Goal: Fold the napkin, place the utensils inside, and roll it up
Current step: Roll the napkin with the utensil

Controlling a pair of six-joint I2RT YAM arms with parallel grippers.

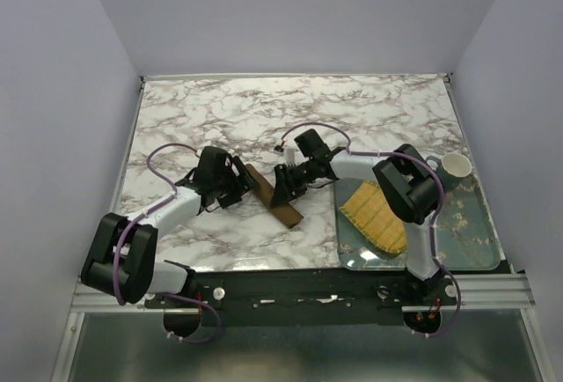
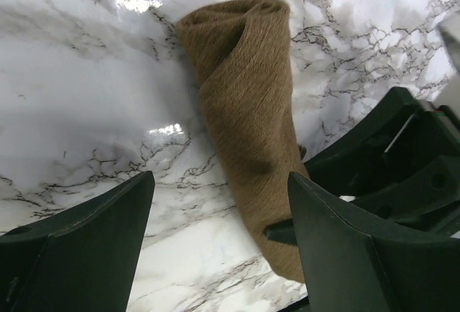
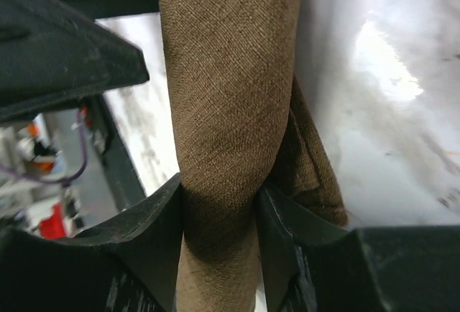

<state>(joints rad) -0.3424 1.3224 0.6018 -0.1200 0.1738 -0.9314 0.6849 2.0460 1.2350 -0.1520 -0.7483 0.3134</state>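
The dark brown napkin (image 1: pixel 274 199) lies rolled into a tube on the marble table, running from the middle toward the near edge. My right gripper (image 1: pixel 287 185) is shut on the roll. In the right wrist view its fingers (image 3: pixel 154 218) pinch the napkin (image 3: pixel 226 75) from both sides at the gripper (image 3: pixel 219 197). My left gripper (image 1: pixel 239 187) is open just left of the roll. In the left wrist view the napkin (image 2: pixel 248 111) runs past the right finger of the open left gripper (image 2: pixel 219 182). The fork is hidden.
A glass tray (image 1: pixel 466 232) sits at the right front with a yellow bamboo mat (image 1: pixel 374 215) on it and a mug (image 1: pixel 456 168) at its far corner. The right gripper's body (image 2: pixel 402 154) shows close beside my left gripper's fingers.
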